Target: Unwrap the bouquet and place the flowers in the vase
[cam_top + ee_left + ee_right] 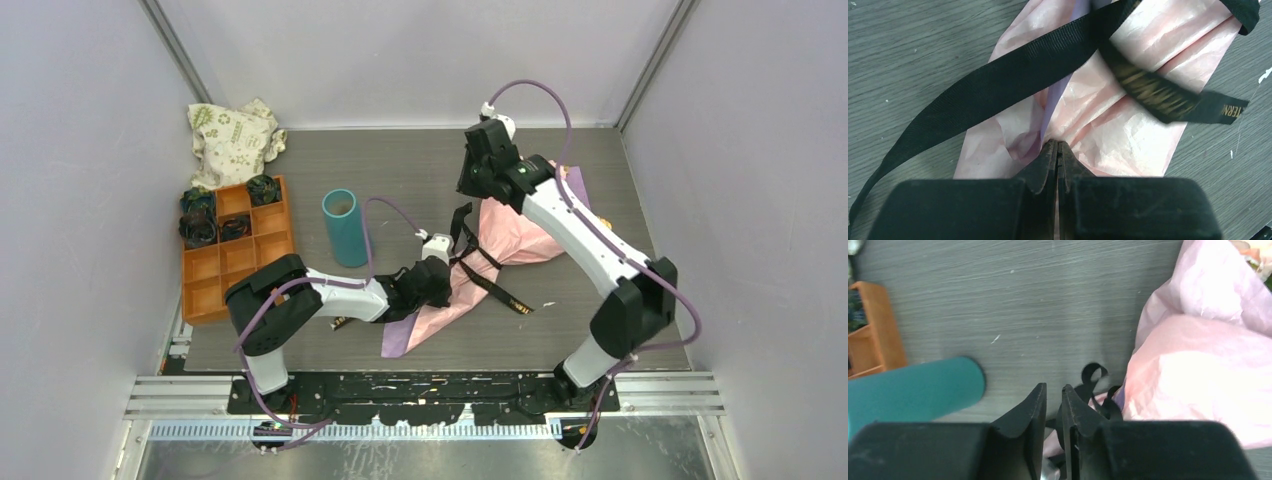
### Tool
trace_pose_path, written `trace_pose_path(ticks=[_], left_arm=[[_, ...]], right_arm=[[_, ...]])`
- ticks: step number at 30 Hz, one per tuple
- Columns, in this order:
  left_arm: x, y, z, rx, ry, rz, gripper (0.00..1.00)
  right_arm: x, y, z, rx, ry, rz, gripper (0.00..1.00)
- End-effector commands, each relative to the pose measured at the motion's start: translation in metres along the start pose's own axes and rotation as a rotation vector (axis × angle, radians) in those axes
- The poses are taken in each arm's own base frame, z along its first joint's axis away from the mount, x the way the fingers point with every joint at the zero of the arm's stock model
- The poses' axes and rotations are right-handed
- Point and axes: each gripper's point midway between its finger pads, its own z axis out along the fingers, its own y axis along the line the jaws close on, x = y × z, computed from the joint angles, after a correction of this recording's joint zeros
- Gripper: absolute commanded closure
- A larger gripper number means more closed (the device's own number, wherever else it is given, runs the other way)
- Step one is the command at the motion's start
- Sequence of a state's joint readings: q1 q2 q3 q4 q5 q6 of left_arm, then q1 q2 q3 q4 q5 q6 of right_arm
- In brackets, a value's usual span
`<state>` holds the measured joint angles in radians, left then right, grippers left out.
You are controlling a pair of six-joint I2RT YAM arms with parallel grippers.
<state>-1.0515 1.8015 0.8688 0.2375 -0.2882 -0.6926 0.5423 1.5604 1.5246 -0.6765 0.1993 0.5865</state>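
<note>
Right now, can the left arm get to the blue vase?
Probably yes: the vase stands close beside that arm, but the left gripper pinches the paper and must let go first.

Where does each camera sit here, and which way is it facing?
Top external: fixed above and behind the bases, looking down on the table; both arms show whole.
Left wrist: on the left arm, looking down along the shut left jaws, which pinch the wrapping paper crossed by the black ribbon.
Right wrist: on the right arm, looking past the slightly parted right jaws across the table to the vase and orange tray.
Shared: both wrist views show paper and ribbon.
</note>
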Motion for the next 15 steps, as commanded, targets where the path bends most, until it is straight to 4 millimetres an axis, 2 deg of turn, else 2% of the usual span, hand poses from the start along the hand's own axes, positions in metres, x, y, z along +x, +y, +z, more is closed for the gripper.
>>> trace_pose_path(ticks=[1,4,10,15], left_arm=[[0.04,0.036,-0.006,-0.104,0.125,0.048,0.99],[0.042,0.038,-0.005,-0.109,0.125,0.052,0.98],[0.047,0.034,0.002,-0.097,0.145,0.054,0.99],[0.047,0.031,0.004,-0.088,0.152,0.05,0.99]], right_arm=[[-0.015,-0.009,0.009,0.091,-0.037,-0.045,0.73],[0.003,-0.022,0.005,0.103,-0.022,-0.054,0.68],[0.049,-0.062,-0.014,0.141,0.02,-0.083,0.67],[0.082,-0.079,-0.012,0.142,0.072,-0.095,0.67]])
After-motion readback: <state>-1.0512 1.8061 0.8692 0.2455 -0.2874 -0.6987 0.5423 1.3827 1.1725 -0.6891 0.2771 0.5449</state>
